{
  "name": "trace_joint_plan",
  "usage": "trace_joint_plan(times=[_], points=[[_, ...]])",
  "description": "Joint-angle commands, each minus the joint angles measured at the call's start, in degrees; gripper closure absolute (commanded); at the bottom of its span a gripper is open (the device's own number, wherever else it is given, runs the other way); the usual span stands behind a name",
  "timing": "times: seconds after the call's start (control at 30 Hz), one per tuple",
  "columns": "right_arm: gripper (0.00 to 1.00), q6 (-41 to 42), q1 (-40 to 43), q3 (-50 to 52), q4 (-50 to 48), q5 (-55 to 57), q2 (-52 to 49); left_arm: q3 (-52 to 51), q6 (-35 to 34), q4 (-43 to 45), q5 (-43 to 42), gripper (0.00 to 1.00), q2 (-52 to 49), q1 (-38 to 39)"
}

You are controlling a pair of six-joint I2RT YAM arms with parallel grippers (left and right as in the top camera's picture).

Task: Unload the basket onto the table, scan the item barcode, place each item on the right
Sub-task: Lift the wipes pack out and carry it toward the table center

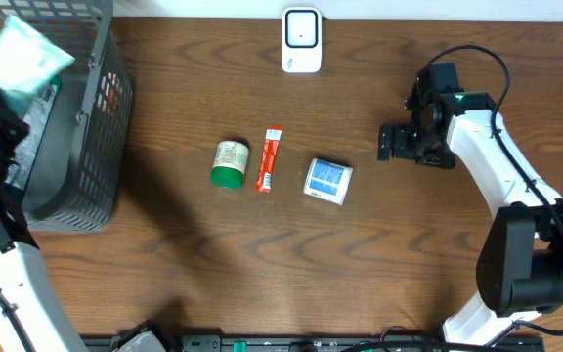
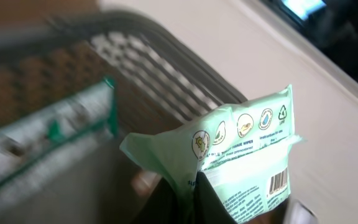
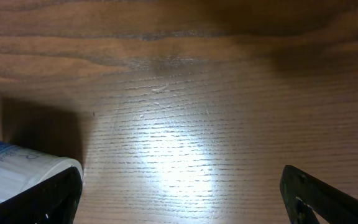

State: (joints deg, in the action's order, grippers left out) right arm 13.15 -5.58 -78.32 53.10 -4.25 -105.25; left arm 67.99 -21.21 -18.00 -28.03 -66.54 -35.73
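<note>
My left gripper (image 2: 194, 190) is shut on a mint-green wipes pack (image 2: 241, 149), gripping its lower edge. Its barcode (image 2: 279, 182) shows at the pack's lower right. In the overhead view the pack (image 1: 22, 54) hangs above the grey basket (image 1: 86, 147) at the far left. The white scanner (image 1: 301, 40) stands at the back centre of the table. My right gripper (image 1: 387, 142) stands open low over the wood, right of a blue-and-white tub (image 1: 328, 181). In the right wrist view only bare table lies between the fingers (image 3: 319, 199), with the tub (image 3: 11, 171) at the left finger.
A green-capped white bottle (image 1: 230, 163) and a red sachet (image 1: 269, 159) lie mid-table, left of the blue-and-white tub. The basket's mesh wall (image 2: 142, 68) rises behind the held pack, with another packaged item inside.
</note>
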Motion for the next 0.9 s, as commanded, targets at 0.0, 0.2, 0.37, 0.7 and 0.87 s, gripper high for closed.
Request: trace_joint_plan(times=[0.0, 0.2, 0.37, 0.7, 0.87], points=[[0.01, -0.1, -0.1, -0.7, 0.1, 0.3, 0.8, 0.3, -0.5, -4.7, -9.4, 0.93, -0.6, 2.4], [0.01, -0.1, -0.1, -0.7, 0.1, 0.3, 0.8, 0.3, 0.4, -17.0, -9.2, 0.93, -1.8, 9.7], [0.01, -0.1, -0.1, -0.7, 0.1, 0.3, 0.8, 0.1, 1.7, -21.6, -4.2, 0.93, -4.3, 17.6], [0.01, -0.1, -0.1, -0.7, 0.1, 0.3, 0.8, -0.2, 2.1, -21.8, -2.3, 0.93, -13.9, 31.5], [0.01, -0.1, -0.1, -0.7, 0.1, 0.3, 0.8, -0.2, 2.1, -20.9, -1.5, 0.92, -18.8, 34.9]])
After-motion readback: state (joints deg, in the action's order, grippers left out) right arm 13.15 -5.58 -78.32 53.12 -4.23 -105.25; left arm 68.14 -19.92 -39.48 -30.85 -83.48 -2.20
